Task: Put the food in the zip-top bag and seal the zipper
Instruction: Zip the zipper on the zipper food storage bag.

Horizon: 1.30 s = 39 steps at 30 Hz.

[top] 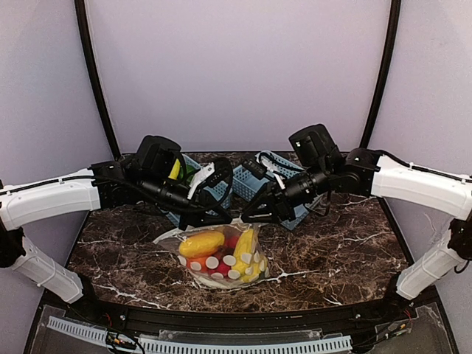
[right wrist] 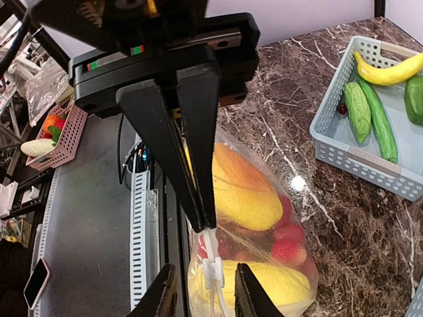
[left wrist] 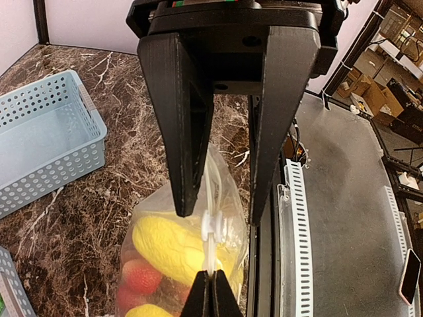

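Resting on the marble table (top: 354,243), in front of two light-blue baskets (top: 244,184), the zip-top bag (top: 221,259) is seen filled with the food (top: 200,244), yellow and red pieces. The zipper (left wrist: 210,254) at the bag's mouth is pinched tight by the left gripper (left wrist: 211,294). A narrow gap is kept by the right gripper (right wrist: 205,294), straddling the white slider tab (right wrist: 213,269); contact cannot be told.

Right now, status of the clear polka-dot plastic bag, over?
Left gripper shut on clear zipper strip. Right gripper open around white slider tab. Food inside bag. Nothing blocking.
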{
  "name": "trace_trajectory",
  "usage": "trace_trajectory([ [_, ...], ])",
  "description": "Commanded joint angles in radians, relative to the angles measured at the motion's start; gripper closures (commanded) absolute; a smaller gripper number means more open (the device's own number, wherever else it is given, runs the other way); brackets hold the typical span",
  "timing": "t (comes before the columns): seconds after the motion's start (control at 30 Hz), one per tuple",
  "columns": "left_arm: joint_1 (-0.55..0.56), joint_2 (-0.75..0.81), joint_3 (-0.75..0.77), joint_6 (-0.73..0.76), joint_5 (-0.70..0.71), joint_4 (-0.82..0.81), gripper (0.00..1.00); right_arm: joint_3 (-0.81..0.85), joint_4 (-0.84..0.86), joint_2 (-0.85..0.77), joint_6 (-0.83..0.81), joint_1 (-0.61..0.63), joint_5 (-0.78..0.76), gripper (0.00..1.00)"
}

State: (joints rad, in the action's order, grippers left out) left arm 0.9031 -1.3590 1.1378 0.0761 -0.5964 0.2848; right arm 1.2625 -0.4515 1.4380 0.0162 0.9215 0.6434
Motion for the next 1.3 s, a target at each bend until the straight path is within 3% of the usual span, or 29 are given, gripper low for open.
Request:
trace_trajectory([
  [0.0,0.003,0.032,0.01,-0.001,-0.032,-0.004,0.99,0.039,-0.013,0.036,-0.01,-0.01,0.068,0.74],
  [0.17,0.003,0.031,0.014,0.003,-0.03,0.001,0.99,0.053,-0.034,0.058,-0.042,-0.01,0.106,0.79],
  [0.4,0.002,0.025,0.018,0.005,-0.029,0.004,0.99,0.06,-0.045,0.064,-0.053,-0.012,0.132,0.99],
  [0.5,0.003,0.017,0.026,0.005,-0.035,0.004,0.99,0.069,-0.052,0.063,-0.059,-0.012,0.131,1.0],
  [0.53,0.003,0.014,0.028,0.004,-0.037,0.005,0.97,0.073,-0.057,0.063,-0.06,-0.012,0.131,1.0],
  [0.63,0.002,-0.009,0.04,-0.002,-0.059,0.001,0.64,0.093,-0.079,0.066,-0.069,-0.013,0.131,1.0],
  [0.7,0.003,-0.026,0.047,-0.004,-0.07,-0.001,0.51,0.113,-0.099,0.07,-0.077,-0.013,0.13,1.0],
  [0.77,0.003,-0.042,0.054,-0.003,-0.077,-0.002,0.47,0.131,-0.121,0.076,-0.087,-0.013,0.13,1.0],
  [0.93,0.003,-0.067,0.063,-0.004,-0.089,-0.021,0.47,0.164,-0.175,0.093,-0.108,-0.012,0.125,1.0],
  [1.07,0.002,-0.073,0.062,-0.011,-0.102,-0.037,0.67,0.189,-0.21,0.103,-0.125,-0.013,0.116,1.0],
  [1.13,0.003,-0.073,0.055,-0.019,-0.11,-0.051,0.71,0.197,-0.214,0.105,-0.129,-0.013,0.112,1.0],
  [1.27,0.002,-0.074,0.034,-0.032,-0.112,-0.063,0.61,0.201,-0.212,0.105,-0.13,-0.013,0.108,1.0],
])
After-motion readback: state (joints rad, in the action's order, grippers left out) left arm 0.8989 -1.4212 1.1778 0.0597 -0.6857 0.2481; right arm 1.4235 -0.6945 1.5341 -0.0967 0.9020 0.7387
